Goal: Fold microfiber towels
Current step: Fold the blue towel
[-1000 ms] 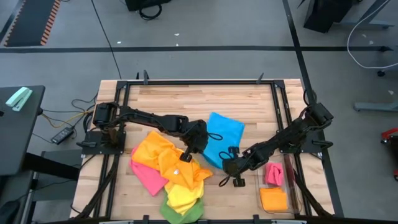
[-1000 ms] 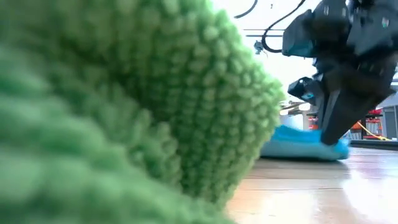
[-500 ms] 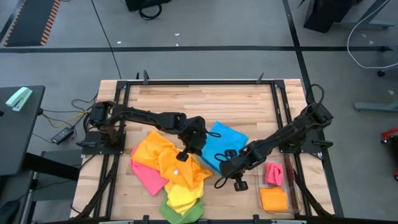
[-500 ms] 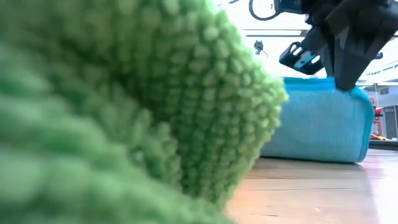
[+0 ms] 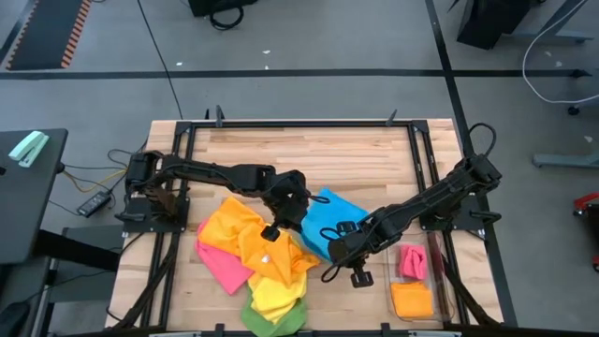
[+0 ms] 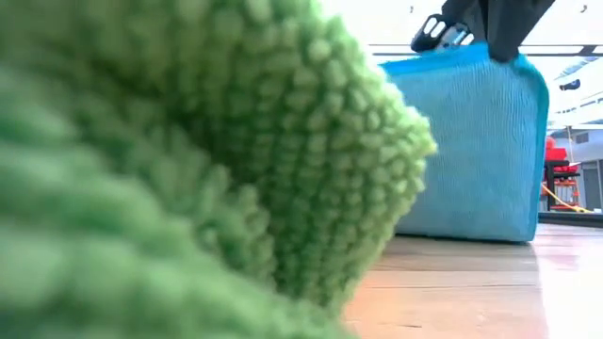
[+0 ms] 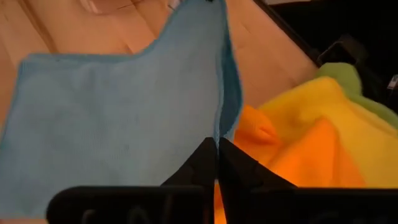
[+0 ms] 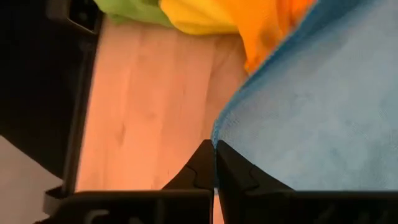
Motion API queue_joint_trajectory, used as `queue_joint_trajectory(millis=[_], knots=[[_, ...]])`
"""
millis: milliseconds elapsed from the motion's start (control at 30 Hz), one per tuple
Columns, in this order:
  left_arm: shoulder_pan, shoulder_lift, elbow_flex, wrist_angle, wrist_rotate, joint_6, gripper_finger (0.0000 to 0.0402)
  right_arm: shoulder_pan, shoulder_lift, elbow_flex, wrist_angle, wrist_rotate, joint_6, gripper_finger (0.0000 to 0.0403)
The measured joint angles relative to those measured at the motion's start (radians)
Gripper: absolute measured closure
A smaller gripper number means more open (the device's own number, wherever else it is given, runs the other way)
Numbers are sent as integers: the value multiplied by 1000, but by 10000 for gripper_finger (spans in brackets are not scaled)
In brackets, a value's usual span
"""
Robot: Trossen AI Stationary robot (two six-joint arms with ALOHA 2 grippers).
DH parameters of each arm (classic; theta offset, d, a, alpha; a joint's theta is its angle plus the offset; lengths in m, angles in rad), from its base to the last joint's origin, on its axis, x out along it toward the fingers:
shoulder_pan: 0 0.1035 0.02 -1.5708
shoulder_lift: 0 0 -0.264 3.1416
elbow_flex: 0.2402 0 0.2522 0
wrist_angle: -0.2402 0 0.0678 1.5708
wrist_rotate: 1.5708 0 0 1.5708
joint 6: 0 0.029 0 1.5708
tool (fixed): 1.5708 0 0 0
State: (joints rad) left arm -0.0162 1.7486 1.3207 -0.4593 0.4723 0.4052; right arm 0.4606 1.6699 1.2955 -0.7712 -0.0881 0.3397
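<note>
A blue microfiber towel (image 5: 329, 217) is held up at mid-table between both grippers. My left gripper (image 5: 292, 217) is shut on its left side, and my right gripper (image 5: 335, 245) on its near right side. In the low view the blue towel (image 6: 471, 151) hangs like a curtain under my right gripper (image 6: 490, 24), with its lower edge (image 6: 471, 234) on the table. A loose pile of orange, yellow, pink and green towels (image 5: 253, 262) lies at the near left. The green towel (image 6: 188, 169) fills most of the low view. My left gripper pinches the blue towel's side edge (image 7: 219, 127) between its two shut fingers, slanting down from the table's left. The cloth spreads away from the fingers and looks drawn fairly flat. My right gripper pinches the towel's edge at a corner (image 8: 216, 134) between its two shut fingers, pointing steeply down. The towel hangs below it with its bottom edge on the table.
A clear bin (image 5: 418, 281) at the near right holds a pink (image 5: 412, 260) and an orange folded towel (image 5: 412, 300). Black frame rails (image 5: 299, 124) run around the wooden table. Bare wood lies across the far half.
Both grippers have risen with the blue towel, the right one more and a little toward the left. The towel was only partly lifted a second ago. Its held edge is now lifted higher, so the cloth hangs upright while its lower edge stays on the table.
</note>
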Motion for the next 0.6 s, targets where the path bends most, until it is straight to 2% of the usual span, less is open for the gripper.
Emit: queue_joint_trajectory(millis=[167, 300, 467, 600], knots=[[-5, -28, 11, -14, 1, 14, 370, 2, -22, 45, -43, 1, -3, 394], [7, -52, 10, -10, 0, 31, 377, 1, -49, 76, -106, 21, -30, 394], [33, -62, 10, 0, 0, 34, 389, -17, -90, 73, -141, 37, -30, 394], [55, -62, 10, 24, -1, 36, 378, -28, -94, 72, -176, 39, -24, 394]])
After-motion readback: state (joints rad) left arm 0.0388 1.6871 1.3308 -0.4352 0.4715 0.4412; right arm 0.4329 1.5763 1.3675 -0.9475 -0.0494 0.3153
